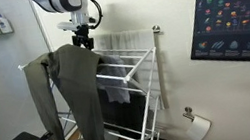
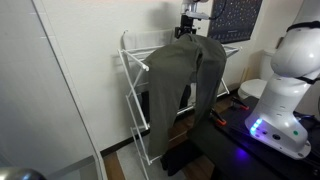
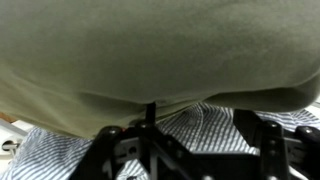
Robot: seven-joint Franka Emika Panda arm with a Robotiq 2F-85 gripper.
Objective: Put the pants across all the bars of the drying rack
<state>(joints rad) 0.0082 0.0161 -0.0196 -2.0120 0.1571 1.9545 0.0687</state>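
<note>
The long olive-grey fabric pants (image 1: 72, 88) hang draped over one end of the tall white wire drying rack (image 1: 151, 96), covering only the nearest thin white bars (image 1: 123, 72), legs trailing down. The black hand (image 1: 83, 38) sits at the fabric's peak; whether it grips I cannot tell

White wall (image 1: 165, 3), dark poster (image 1: 232, 7), brownish floor (image 2: 115, 165).

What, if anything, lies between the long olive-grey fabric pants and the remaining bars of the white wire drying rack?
Yes: in the wrist view a blue-and-white striped cloth lies directly under the olive-grey pants, apparently on the thin white bars still to cover. A smaller dark cloth hangs below them, out of the way.
</note>
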